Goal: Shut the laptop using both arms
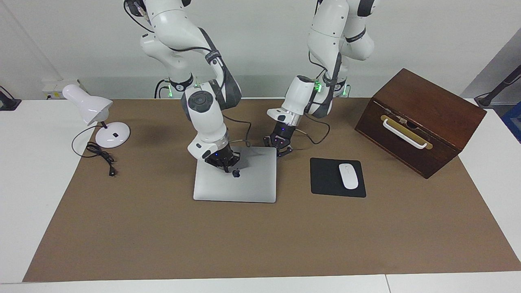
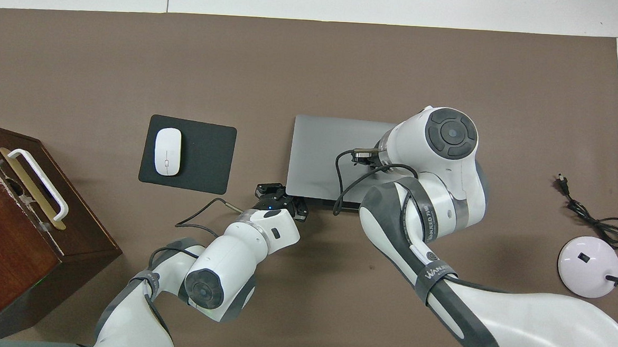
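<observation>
The silver-grey laptop (image 1: pixel 244 185) lies not quite shut on the brown mat, with its dark apple logo facing up; it also shows in the overhead view (image 2: pixel 320 153). My right gripper (image 1: pixel 226 167) is shut, with its tip just over the lid beside the logo. In the overhead view the right arm's own wrist hides it. My left gripper (image 1: pixel 281 151) is low at the laptop's corner nearest the robots, toward the left arm's end. It also shows in the overhead view (image 2: pixel 281 196).
A black mouse pad (image 1: pixel 325 179) with a white mouse (image 1: pixel 348 176) lies beside the laptop toward the left arm's end. A brown wooden box (image 1: pixel 419 118) stands past it. A white desk lamp (image 1: pixel 97 118) and its cord sit at the right arm's end.
</observation>
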`<action>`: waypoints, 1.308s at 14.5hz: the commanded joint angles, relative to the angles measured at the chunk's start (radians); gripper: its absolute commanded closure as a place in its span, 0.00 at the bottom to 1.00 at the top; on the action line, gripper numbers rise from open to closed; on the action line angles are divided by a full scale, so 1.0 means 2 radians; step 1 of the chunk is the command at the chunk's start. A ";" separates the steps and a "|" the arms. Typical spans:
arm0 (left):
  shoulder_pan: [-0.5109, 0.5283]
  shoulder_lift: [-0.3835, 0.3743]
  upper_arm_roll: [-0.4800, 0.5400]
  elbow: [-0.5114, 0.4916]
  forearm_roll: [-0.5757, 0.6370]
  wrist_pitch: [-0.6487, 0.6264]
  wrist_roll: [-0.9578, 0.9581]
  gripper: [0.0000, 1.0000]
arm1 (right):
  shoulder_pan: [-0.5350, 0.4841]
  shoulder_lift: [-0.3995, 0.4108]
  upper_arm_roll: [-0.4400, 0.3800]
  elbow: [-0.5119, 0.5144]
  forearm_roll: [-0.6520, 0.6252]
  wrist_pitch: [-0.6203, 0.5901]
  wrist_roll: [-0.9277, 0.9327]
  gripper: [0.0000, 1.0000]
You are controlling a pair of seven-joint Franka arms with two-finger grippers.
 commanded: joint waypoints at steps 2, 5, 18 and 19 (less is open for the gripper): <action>0.004 0.003 0.006 -0.021 -0.010 -0.004 0.009 1.00 | -0.006 -0.007 0.003 0.003 0.014 -0.013 -0.015 1.00; 0.004 0.003 0.006 -0.021 -0.010 -0.005 0.008 1.00 | -0.010 -0.007 0.003 0.036 0.014 -0.058 -0.016 1.00; 0.011 -0.032 0.006 -0.021 -0.010 -0.072 -0.020 1.00 | -0.132 -0.082 -0.001 0.160 0.000 -0.261 -0.175 0.72; 0.014 -0.047 0.005 -0.021 -0.010 -0.102 -0.019 1.00 | -0.143 -0.089 -0.001 0.160 0.000 -0.262 -0.190 0.64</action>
